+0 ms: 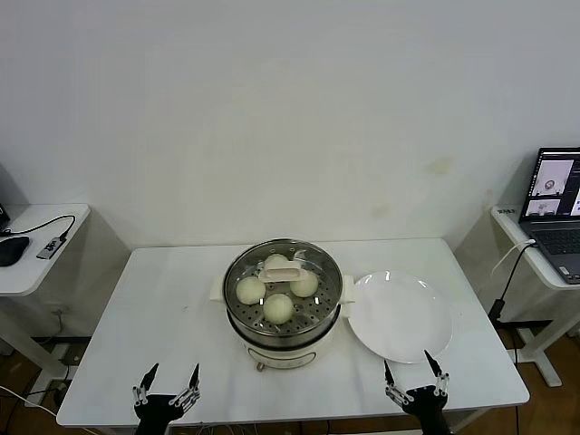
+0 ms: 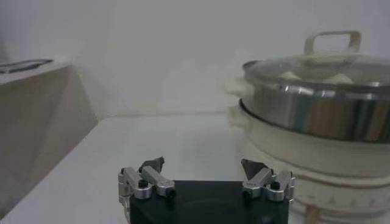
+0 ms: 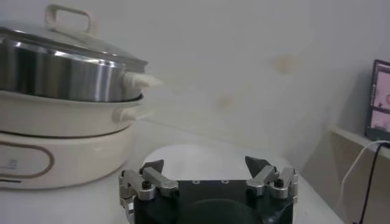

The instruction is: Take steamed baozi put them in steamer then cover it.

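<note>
Overhead, the steamer sits mid-table between the two grippers and farther out than both, with four baozi on its perforated tray under a glass lid whose cream handle lies across the top. The left gripper hangs at the table's near edge, fingers spread and holding nothing; the steamer lies ahead of it and toward the other arm. The right gripper waits at the same edge, likewise spread and empty, with the bare white plate just ahead of its fingertips and the steamer beyond that, toward the left arm. Only the head view shows the buns clearly and the plate whole. The left wrist view gives the steamer's side instead: steel wall, cream base and the lid's upright handle, with the buns only as pale blurs behind glass. The right wrist view shows a side handle jutting from the steel band, the plate's rim past the fingers, and a laptop on a side desk beyond. Another side desk with a cable stands out past the left gripper.
</note>
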